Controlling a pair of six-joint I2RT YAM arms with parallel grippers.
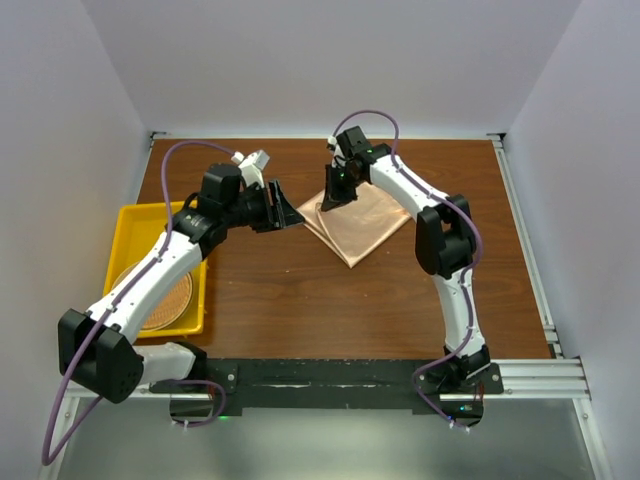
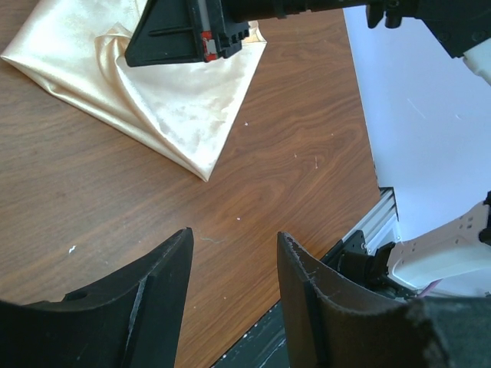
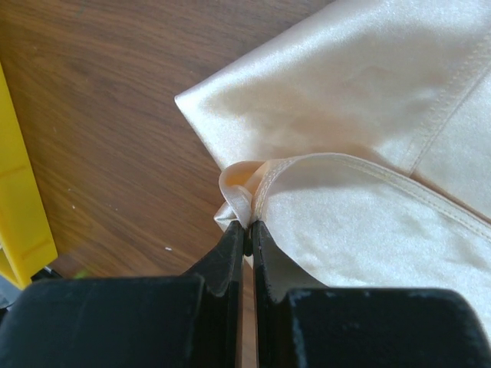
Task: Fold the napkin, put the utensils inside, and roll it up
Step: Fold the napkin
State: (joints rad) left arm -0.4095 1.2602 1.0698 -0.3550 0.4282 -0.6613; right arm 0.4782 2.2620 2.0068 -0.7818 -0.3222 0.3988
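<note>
The shiny peach-orange cloth napkin (image 1: 365,225) lies on the brown wooden table (image 1: 300,290), toward its far side. The right gripper (image 3: 247,230) is closed on a raised fold of the napkin's far left edge. The left gripper (image 2: 234,253) is open and empty, near the napkin's left side and not touching it.

Surface: dark wood-grain table (image 1: 300,300) | Far centre: peach napkin (image 1: 365,225) lies folded on the wood, corners set like a diamond, one edge lifted in a small loop | Left edge: yellow tray (image 1: 145,212) sits well apart from the napkin | Near edge: black rail (image 1: 330,372)
</note>
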